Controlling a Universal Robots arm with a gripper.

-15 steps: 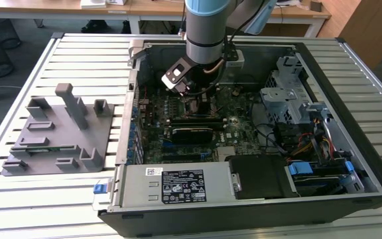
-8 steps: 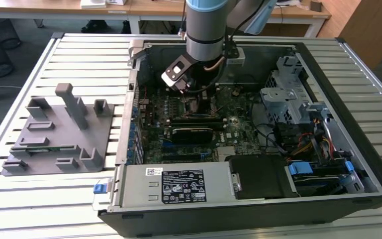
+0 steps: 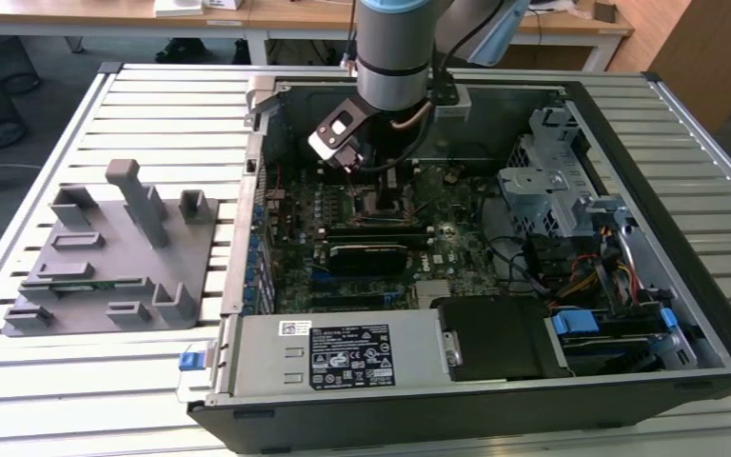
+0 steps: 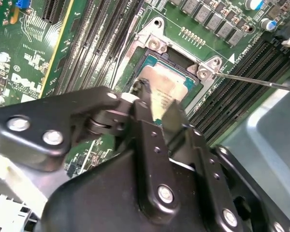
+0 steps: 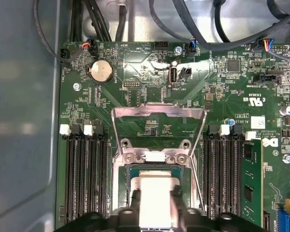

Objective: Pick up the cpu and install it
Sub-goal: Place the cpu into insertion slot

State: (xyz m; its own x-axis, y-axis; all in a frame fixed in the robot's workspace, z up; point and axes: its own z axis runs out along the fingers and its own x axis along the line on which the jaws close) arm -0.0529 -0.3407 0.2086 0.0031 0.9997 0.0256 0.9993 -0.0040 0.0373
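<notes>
The cpu (image 5: 157, 186), a small square chip with a pale silver top, sits low in the dark socket frame (image 5: 154, 157) on the green motherboard (image 5: 135, 92). My gripper (image 5: 155, 197) stands over it, one black finger at each of two opposite edges, closing on the chip. In the second wrist view the cpu (image 4: 166, 87) shows beyond the fingers (image 4: 142, 104), inside the socket's metal rim (image 4: 157, 46). The socket's load plate (image 5: 157, 113) is swung up and open. In the exterior view the gripper (image 3: 372, 176) reaches down inside the open computer case (image 3: 670, 238).
Black memory slots (image 5: 84, 179) flank the socket, and a green memory stick (image 5: 251, 183) stands in one. A thin latch lever (image 4: 251, 79) juts beside the socket. A grey plastic fixture (image 3: 106, 252) lies on the slatted table at the exterior view's left. Cables and a drive cage (image 3: 543, 181) crowd the case.
</notes>
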